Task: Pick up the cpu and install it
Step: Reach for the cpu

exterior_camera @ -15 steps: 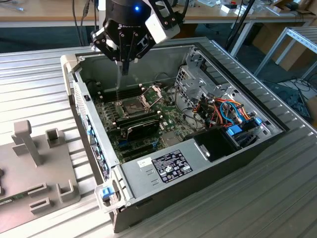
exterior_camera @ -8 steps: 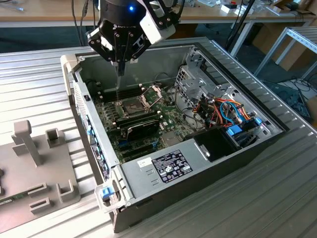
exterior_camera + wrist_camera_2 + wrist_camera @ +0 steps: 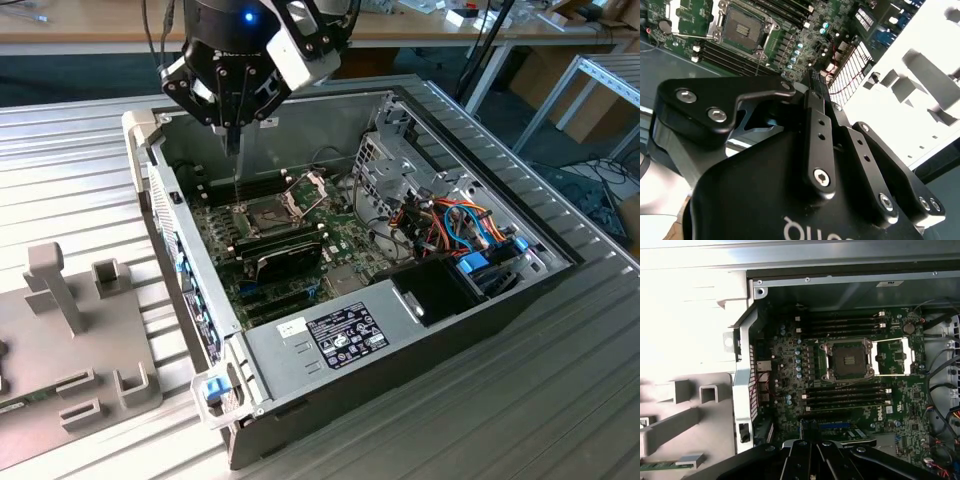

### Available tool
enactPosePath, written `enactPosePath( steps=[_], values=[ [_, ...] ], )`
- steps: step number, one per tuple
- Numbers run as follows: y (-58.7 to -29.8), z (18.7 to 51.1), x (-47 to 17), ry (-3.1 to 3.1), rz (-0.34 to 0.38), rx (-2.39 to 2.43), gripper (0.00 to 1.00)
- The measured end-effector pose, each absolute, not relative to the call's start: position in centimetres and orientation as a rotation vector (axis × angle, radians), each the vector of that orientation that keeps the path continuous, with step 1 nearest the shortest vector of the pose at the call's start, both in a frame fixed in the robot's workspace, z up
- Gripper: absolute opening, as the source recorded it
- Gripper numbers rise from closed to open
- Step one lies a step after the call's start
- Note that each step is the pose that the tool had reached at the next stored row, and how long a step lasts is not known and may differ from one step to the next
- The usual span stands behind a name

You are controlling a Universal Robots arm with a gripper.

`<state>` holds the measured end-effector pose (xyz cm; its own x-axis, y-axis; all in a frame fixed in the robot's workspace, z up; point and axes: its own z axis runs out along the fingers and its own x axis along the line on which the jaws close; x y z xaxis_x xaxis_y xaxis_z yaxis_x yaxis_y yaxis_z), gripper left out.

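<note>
From where I stand, the gripper [image 3: 235,138] hangs at eleven o'clock over the open computer case [image 3: 420,370], and its arm [image 3: 225,25] is cut off by the picture's edge. At eight o'clock of the case, the grey fixture plate [image 3: 95,330] runs out of frame. The contacts in the socket [image 3: 849,361] are too small to tell.

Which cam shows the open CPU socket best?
First wrist view: the socket faces the camera squarely, unobstructed, its hinged frame flipped open beside it. Second wrist view shows the socket obliquely; exterior view shows it small inside the case.

Exterior view looks down on case [image 3: 320,125], both wrist views share socket [image 3: 850,360] [image 3: 742,30]
</note>
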<state>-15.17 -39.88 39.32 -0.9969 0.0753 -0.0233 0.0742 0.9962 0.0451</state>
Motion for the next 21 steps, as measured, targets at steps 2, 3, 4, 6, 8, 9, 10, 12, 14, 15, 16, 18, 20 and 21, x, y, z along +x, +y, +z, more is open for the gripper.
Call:
enactPosePath(
  steps=[2,3,4,6,8,9,10,12,14,15,16,18,20,21],
  values=[
    [-39.88,39.32,-15.4,3.114,0.069,0.117,0.11],
    [-39.88,39.32,-15.42,3.114,0.069,0.117,0.11],
    [-39.88,39.32,-15.43,3.114,0.069,0.116,0.11],
    [-39.88,39.32,-15.45,3.114,0.069,0.117,0.11],
    [-39.88,39.32,-15.46,3.114,0.069,0.117,0.11],
    [-39.88,39.32,-15.49,3.114,0.069,0.117,0.11],
    [-39.88,39.32,-15.53,3.114,0.069,0.117,0.11],
    [-39.88,39.32,-15.63,3.114,0.069,0.117,0.11],
    [-39.88,39.32,-15.73,3.114,0.069,0.116,0.11],
    [-39.88,39.33,-15.74,3.114,0.069,0.116,0.11],
    [-39.88,39.33,-15.74,3.114,0.069,0.116,0.11],
    [-39.88,39.32,-15.75,3.114,0.069,0.117,0.11],
    [-39.88,39.33,-15.75,3.114,0.069,0.117,0.11],
    [-39.88,39.33,-15.75,3.114,0.069,0.117,0.11]
  ],
)
